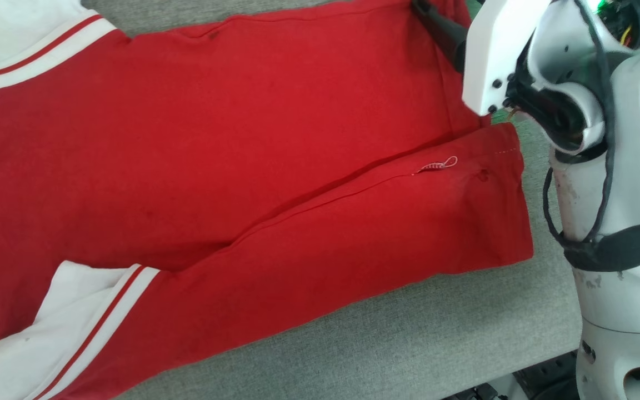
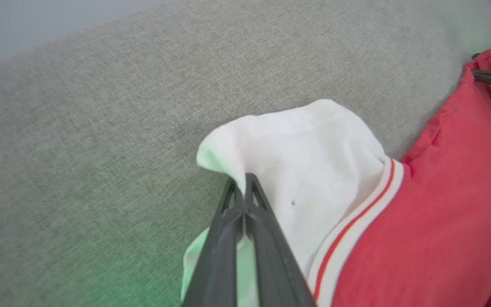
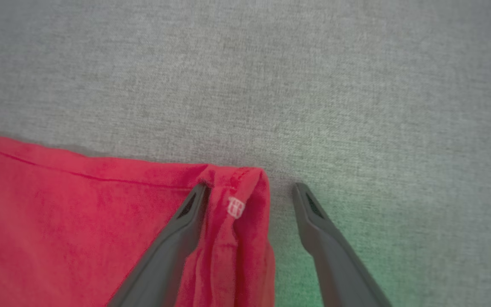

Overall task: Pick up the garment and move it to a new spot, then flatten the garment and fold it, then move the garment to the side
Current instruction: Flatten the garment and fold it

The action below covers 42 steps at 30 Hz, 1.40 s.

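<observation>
Fingers of the left gripper [image 2: 243,189] are clamped together on the white sleeve of the garment [image 2: 420,234], as the left wrist view shows. From the head, the garment [image 1: 242,139] lies spread on grey upholstery [image 1: 409,344], its near side folded over the body. At its right hem corner the right gripper [image 3: 252,192] stands open, one finger on red cloth, one on bare upholstery; the top edge of the head view cuts off that corner.
</observation>
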{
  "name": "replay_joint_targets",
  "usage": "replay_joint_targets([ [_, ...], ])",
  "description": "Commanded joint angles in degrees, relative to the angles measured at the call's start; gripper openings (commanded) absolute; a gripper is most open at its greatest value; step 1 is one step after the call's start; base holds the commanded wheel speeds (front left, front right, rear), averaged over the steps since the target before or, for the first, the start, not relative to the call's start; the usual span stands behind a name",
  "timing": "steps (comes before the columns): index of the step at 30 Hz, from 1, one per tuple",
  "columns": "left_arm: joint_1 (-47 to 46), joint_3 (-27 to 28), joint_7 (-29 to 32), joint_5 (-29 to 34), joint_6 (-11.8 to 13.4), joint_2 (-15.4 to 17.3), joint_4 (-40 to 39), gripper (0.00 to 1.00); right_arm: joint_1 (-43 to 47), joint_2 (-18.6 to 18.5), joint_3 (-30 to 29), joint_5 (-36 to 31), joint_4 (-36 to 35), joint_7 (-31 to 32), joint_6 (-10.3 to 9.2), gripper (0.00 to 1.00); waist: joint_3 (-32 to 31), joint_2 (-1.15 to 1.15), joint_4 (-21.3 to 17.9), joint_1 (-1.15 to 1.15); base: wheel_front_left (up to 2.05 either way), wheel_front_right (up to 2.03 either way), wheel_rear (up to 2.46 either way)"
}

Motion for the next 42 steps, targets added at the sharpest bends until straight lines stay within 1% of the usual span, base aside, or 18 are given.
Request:
replay_joint_targets([
  [1,-1.1,-0.2,-0.6,-0.6,0.0,-0.4,0.0,0.0,0.7,0.2,0.3,0.2,1.2,1.4,0.0,0.84,0.0,0.0,0.4,0.0,0.0,0.0,0.0],
  [2,-1.3,-0.5,-1.1,-0.6,0.0,-0.7,0.0,0.0,0.5,0.2,0.4,-0.1,1.1,2.5,0.0,0.64,-0.1,0.0,0.6,0.0,0.0,0.0,0.0],
  [3,-1.4,-0.7,-1.6,-0.8,0.0,-0.9,0.1,0.0,0.4,0.2,0.5,-0.2,0.9,3.1,0.0,0.27,-0.2,0.0,0.7,0.0,0.0,0.0,0.0],
  [4,-1.5,-0.9,-2.2,-1.0,0.0,-1.1,0.1,0.0,0.3,0.2,0.2,-0.3,0.6,3.4,0.0,0.0,-0.4,0.0,0.9,0.0,0.0,0.0,0.0],
  [10,-2.0,-1.5,-7.3,-1.9,0.0,-3.2,-0.1,0.0,0.9,0.1,-1.5,-2.2,-2.0,1.6,-0.01,0.0,-2.5,0.0,2.7,0.0,0.0,0.0,0.0],
  [13,-1.3,-1.9,-9.9,-3.2,0.0,-4.1,-1.2,0.0,2.1,0.1,-2.5,-3.0,-3.7,1.2,-0.01,0.0,-4.7,0.0,4.6,0.0,0.0,0.0,0.0],
  [16,0.3,-2.2,-12.8,-4.6,0.0,-4.8,-4.1,0.0,4.1,-0.3,-3.1,-3.6,-6.6,2.1,0.0,0.0,-7.2,0.0,6.8,0.0,0.0,0.0,0.0],
  [20,3.7,-3.4,-17.9,-4.8,0.0,-3.5,-10.5,0.0,8.6,-2.3,-3.9,-3.9,-11.8,3.9,-0.01,0.0,-10.0,0.0,10.0,0.0,0.0,0.0,0.0],
  [22,6.2,-4.1,-21.3,-4.7,0.0,-2.2,-13.9,0.0,11.5,-3.5,-4.3,-3.7,-14.8,5.3,0.0,0.0,-11.1,0.0,11.4,0.0,0.0,0.0,0.0],
  [24,9.4,-5.5,-24.9,-3.6,0.1,-1.1,-17.2,0.0,15.0,-4.4,-5.3,-3.3,-18.0,6.2,-0.01,0.0,-12.1,0.0,12.8,0.0,0.0,0.0,0.0],
  [27,14.0,-7.9,-31.9,-2.2,0.1,0.5,-21.1,0.0,21.0,-5.7,-7.3,-2.6,-22.9,7.5,0.0,0.0,-13.6,0.0,14.7,0.0,0.0,0.0,0.0],
  [30,18.8,-10.6,-39.3,-0.7,0.1,2.4,-24.1,0.0,27.3,-6.3,-9.8,-2.0,-27.4,8.7,0.0,0.0,-14.8,0.0,16.1,0.0,0.0,0.0,0.0],
  [31,18.8,-10.6,-39.3,-0.7,0.1,2.4,-24.1,0.0,27.3,-6.3,-9.8,-2.0,-27.4,8.7,0.0,0.0,-14.8,0.0,16.1,0.0,0.0,0.0,0.0],
  [33,22.0,-12.7,-43.9,0.4,0.1,3.9,-25.7,0.0,31.4,-6.6,-11.2,-1.5,-30.5,9.0,0.0,0.0,-15.5,0.0,16.7,0.0,0.0,0.0,0.0],
  [35,25.1,-14.4,-46.9,1.6,0.1,5.3,-26.7,0.0,34.9,-6.4,-12.6,-0.9,-32.5,8.9,0.0,0.0,-15.9,0.0,17.0,0.0,0.0,0.0,0.0],
  [40,32.7,-16.1,-49.4,3.8,0.1,5.5,-27.1,0.0,42.3,-6.0,-16.0,-0.2,-36.4,8.1,0.0,0.0,-16.5,0.0,17.9,0.0,0.0,0.0,0.0],
  [41,33.9,-15.3,-49.4,2.6,0.1,4.6,-27.1,0.0,43.5,-5.9,-16.8,-0.6,-37.1,7.6,0.0,0.0,-16.5,0.0,18.1,0.0,0.0,0.0,0.0],
  [42,37.0,-12.1,-49.4,0.8,0.1,2.9,-26.7,0.0,45.8,-5.0,-18.2,-0.8,-38.2,6.7,0.0,0.0,-16.6,0.0,18.5,0.0,0.0,0.0,0.0],
])
